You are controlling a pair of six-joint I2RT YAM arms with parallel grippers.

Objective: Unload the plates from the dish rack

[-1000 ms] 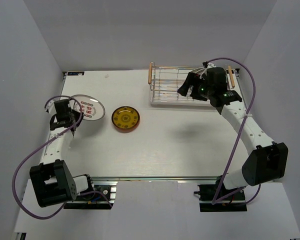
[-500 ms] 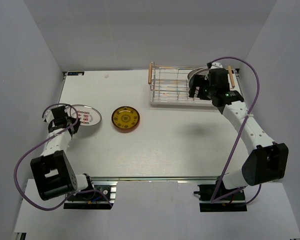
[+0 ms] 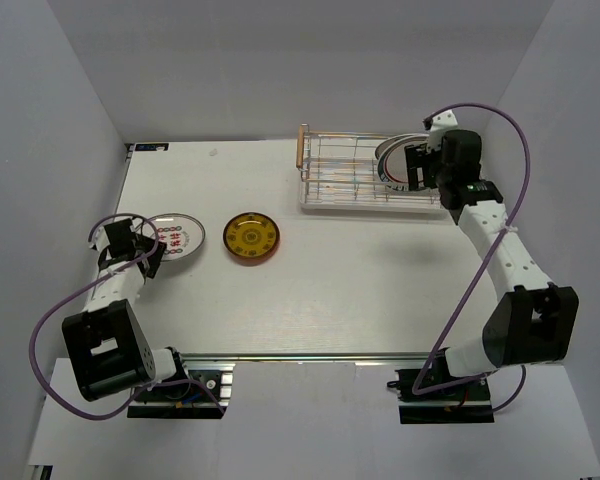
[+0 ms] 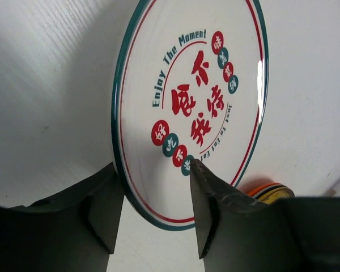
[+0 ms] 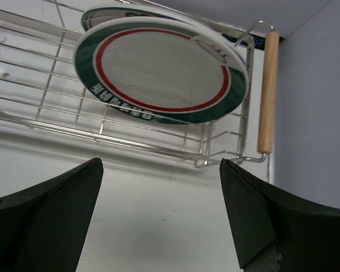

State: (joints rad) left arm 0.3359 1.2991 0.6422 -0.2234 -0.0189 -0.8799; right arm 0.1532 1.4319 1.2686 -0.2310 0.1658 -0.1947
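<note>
A white plate with a green rim and red characters lies at the table's left; it fills the left wrist view. My left gripper is open, and its fingers straddle the plate's near rim. The silver wire dish rack stands at the back right. At its right end it holds a white plate with a green band and a red ring, leaning, with another plate's edge behind it. My right gripper is wide open and empty, just right of that plate.
A small yellow patterned plate with an orange-red rim lies flat right of the green-rimmed plate, and its edge shows in the left wrist view. The rack's wooden handle is close to the right wall. White walls enclose the table.
My left arm has lowered the green-rimmed plate from a tilted hold onto the table. My right gripper has moved from over the rack to its right end, uncovering the leaning plate.
</note>
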